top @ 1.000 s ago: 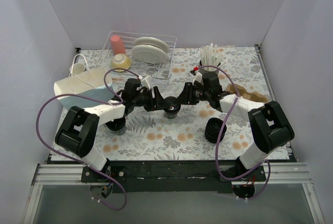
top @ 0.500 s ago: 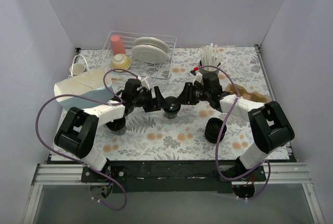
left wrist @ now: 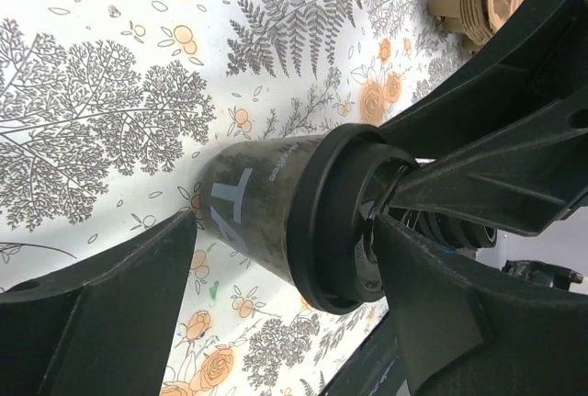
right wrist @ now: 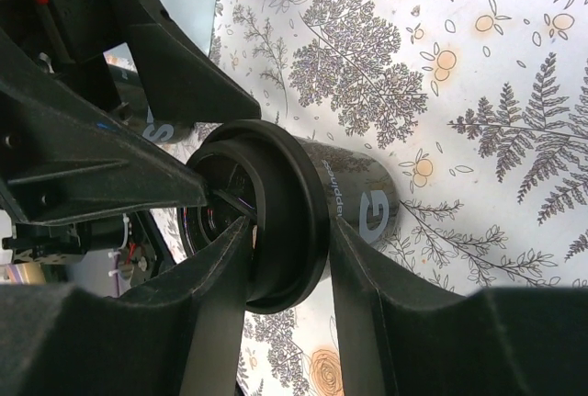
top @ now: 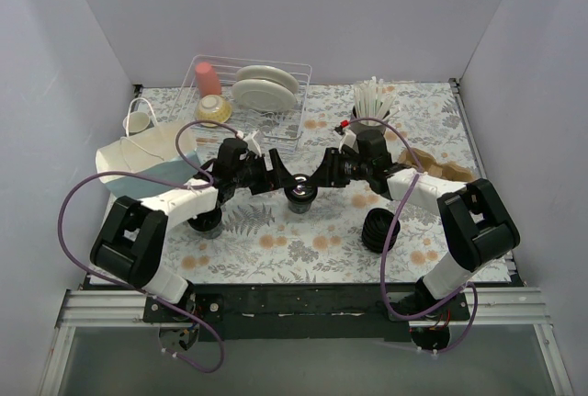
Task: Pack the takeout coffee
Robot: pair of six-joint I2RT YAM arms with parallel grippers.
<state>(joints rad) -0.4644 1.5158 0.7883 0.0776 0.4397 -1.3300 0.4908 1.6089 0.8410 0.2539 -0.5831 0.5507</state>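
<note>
grippers meeting at the takeout coffee [top: 300, 196], upright in the middle of the table [top: 303, 242].
only the left wrist view shows the left gripper [left wrist: 287, 231] spread wide, one finger low beside the cup base, the other up by the lid. only the right wrist view shows the right gripper [right wrist: 289, 231] clamped on the lid rim. compared with one second ago, the left elbow sits nearer the front edge and the coffee has shifted slightly toward the front left.

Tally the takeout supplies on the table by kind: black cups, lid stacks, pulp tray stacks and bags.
Black cups: 2, the takeout coffee and a second cup
Lid stack: 1
Pulp-tray stack: 1
White bag: 1
Total: 5
</note>
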